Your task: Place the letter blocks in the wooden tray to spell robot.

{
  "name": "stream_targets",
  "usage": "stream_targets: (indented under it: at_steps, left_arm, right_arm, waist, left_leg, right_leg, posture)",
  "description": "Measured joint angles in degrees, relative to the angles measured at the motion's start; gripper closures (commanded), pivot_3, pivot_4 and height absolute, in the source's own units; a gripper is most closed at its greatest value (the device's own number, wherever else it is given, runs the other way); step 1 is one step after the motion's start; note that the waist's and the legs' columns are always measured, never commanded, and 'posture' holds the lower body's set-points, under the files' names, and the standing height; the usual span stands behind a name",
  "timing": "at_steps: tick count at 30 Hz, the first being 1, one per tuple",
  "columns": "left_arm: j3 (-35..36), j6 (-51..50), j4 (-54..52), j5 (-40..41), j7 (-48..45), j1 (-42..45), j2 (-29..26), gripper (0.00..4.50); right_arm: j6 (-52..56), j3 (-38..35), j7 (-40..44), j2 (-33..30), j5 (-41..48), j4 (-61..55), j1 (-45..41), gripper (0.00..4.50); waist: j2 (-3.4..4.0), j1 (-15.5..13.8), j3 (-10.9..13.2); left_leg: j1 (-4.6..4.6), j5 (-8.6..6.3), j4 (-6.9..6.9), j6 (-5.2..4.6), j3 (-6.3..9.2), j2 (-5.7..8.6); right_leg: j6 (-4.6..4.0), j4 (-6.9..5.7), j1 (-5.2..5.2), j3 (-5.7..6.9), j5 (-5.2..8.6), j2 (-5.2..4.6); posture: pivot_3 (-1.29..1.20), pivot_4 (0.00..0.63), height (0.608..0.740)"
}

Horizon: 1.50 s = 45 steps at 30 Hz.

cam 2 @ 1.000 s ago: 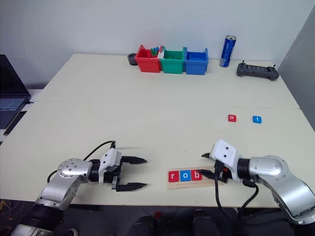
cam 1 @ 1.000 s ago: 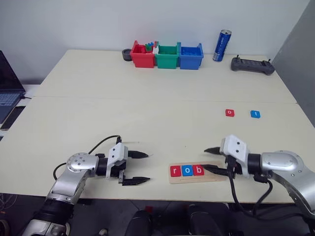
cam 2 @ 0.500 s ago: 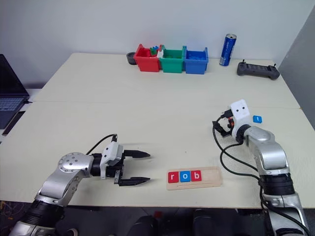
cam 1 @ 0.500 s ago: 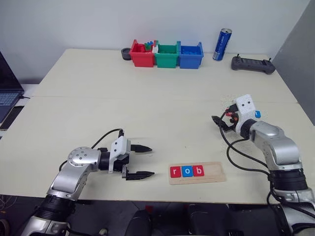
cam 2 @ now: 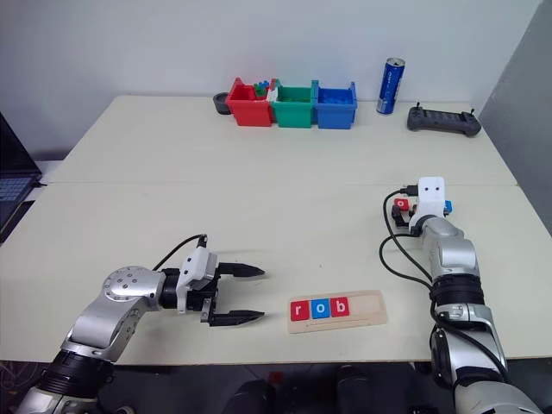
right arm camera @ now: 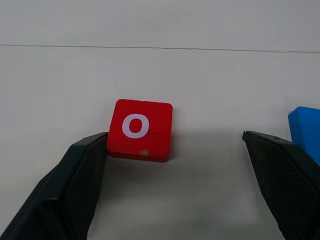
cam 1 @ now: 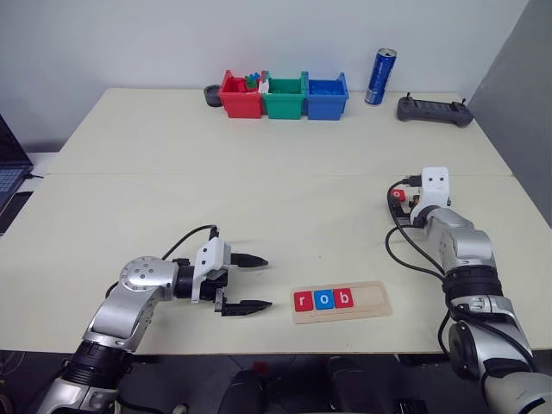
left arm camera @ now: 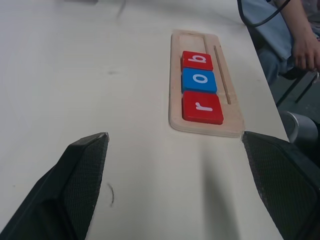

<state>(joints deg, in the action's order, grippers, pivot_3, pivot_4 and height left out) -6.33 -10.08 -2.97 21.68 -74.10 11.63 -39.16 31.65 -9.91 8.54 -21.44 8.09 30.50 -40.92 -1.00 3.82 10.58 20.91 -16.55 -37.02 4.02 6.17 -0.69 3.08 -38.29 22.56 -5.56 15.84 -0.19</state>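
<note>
The right hand (right arm camera: 175,165) has swung from the wooden tray (cam 1: 341,302) to straddle, fingers spread, the square red "o" block (right arm camera: 140,129).

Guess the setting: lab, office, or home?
Most likely a robotics lab or test office: a plain pale table against a bare wall, a handheld controller lying on it, and staged props such as the coloured plastic bins and the wooden tray.

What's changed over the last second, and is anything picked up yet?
The right gripper left the tray and swung out across the table to the red o block, jaws open around it, nothing held yet. The left gripper stayed open near the tray. The r, o, b blocks sit in the tray as before; the blue block has not moved.
</note>
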Motion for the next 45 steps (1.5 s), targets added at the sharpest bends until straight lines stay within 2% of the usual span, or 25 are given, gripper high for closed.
stream_targets:
  at_steps: [1, 4, 11, 15, 18, 23, 27, 32, 37, 45]
  left_arm:
    - [0.00, -0.21, -0.09, 0.01, 0.09, 0.00, 0.00, 0.00]
    - [0.00, -0.69, -0.56, 0.01, 0.32, 0.00, 0.00, 0.00]
    - [0.00, 0.80, 1.21, -0.09, -0.43, -0.01, 0.12, 0.00]
    - [0.00, 2.77, 2.64, -0.14, -1.22, -0.39, 0.10, 0.00]
    - [-0.03, 3.17, 2.81, -0.18, -1.89, -1.52, -0.34, 0.00]
    - [-0.14, 3.24, 2.55, -0.32, -2.88, -1.52, -1.29, 0.00]
    - [-0.18, 3.07, 2.58, -0.39, -2.95, -0.56, -1.37, 0.00]
    - [-0.18, 2.61, 2.48, -0.28, -3.01, 0.13, -1.49, 0.00]
    - [-0.24, 2.74, 2.60, -0.22, -3.99, 0.37, -1.49, 0.00]
    - [-0.24, 3.24, 2.66, -0.21, -5.39, 0.33, -1.49, 0.00]
  right_arm:
    - [-0.19, -0.05, 0.31, 0.00, 0.00, 0.51, -0.25, 0.02]
    - [-1.03, -0.06, 1.37, 0.17, 0.00, 1.49, -0.51, 0.60]
    - [-2.85, -0.16, 2.46, 0.48, -0.08, 5.41, -2.43, 3.03]
    - [-2.81, -0.39, 2.70, 0.29, 0.28, 5.20, -2.40, 3.04]
    - [0.80, -0.57, 3.81, -0.77, 1.23, -2.48, 1.78, 3.04]
    - [11.11, -0.57, 7.02, -4.01, 4.74, -25.93, 13.38, 3.04]
    - [20.74, -3.26, 8.61, -5.77, 9.59, -44.97, 22.89, 3.04]
    - [31.67, -10.18, 5.69, -2.26, 13.53, -62.44, 37.03, 3.04]
    - [33.63, -10.96, 2.53, 1.44, 13.31, -68.47, 44.73, 3.04]
    - [29.47, -10.98, 1.39, 2.14, 12.22, -67.15, 46.43, 3.04]
  waist:
    - [0.00, 0.12, 0.00]
    - [0.00, 0.37, 0.00]
    - [0.00, 0.84, 0.00]
    - [0.00, 0.90, 0.00]
    - [0.00, 0.75, 0.00]
    - [0.05, 0.77, 0.01]
    - [0.06, 0.69, 0.01]
    - [0.06, 0.32, 0.01]
    - [0.07, 0.48, 0.01]
    - [0.05, 0.41, 0.00]
  left_leg:
    - [-0.01, 0.00, -0.02, 0.00, 0.00, 0.00]
    - [-0.05, 0.00, -0.04, 0.00, 0.01, 0.00]
    - [-0.11, 0.02, -0.08, -0.03, 0.03, 0.00]
    - [-0.11, 0.02, -0.08, -0.03, 0.04, 0.00]
    - [0.00, 0.02, -0.05, -0.03, 0.08, 0.01]
    - [0.42, 0.03, -0.06, -0.03, 0.05, 0.01]
    - [0.43, 0.04, -0.07, -0.05, 0.11, -0.01]
    - [0.43, 0.05, -0.08, -0.05, 0.09, 0.01]
    - [0.35, 0.05, -0.07, -0.05, 0.01, 0.00]
    - [0.32, 0.05, -0.07, -0.05, 0.01, 0.00]
  right_leg:
    - [0.00, -0.05, 0.00, 0.00, 0.00, 0.01]
    - [0.00, -0.21, 0.01, -0.01, 0.01, 0.02]
    - [-0.03, -0.35, 0.01, 0.00, 0.02, 0.04]
    - [-0.03, -0.37, 0.01, 0.00, 0.02, 0.04]
    - [-0.06, -0.35, 0.10, 0.02, 0.05, 0.03]
    - [-0.09, -0.58, 0.66, -0.02, 0.08, 0.01]
    - [-0.11, -0.64, 0.67, 0.03, 0.10, 0.06]
    - [-0.11, -0.65, 0.66, 0.01, 0.11, 0.06]
    - [-0.11, -0.68, 0.65, -0.04, 0.11, 0.07]
    - [-0.11, -0.66, 0.62, -0.04, 0.12, 0.07]
  posture:
    - [0.00, 0.150, 0.740]
    - [0.00, 0.150, 0.740]
    - [0.00, 0.150, 0.740]
    - [0.00, 0.150, 0.740]
    - [0.00, 0.150, 0.740]
    - [0.00, 0.150, 0.740]
    - [0.00, 0.150, 0.740]
    - [0.00, 0.150, 0.740]
    - [0.00, 0.150, 0.740]
    - [0.00, 0.150, 0.740]
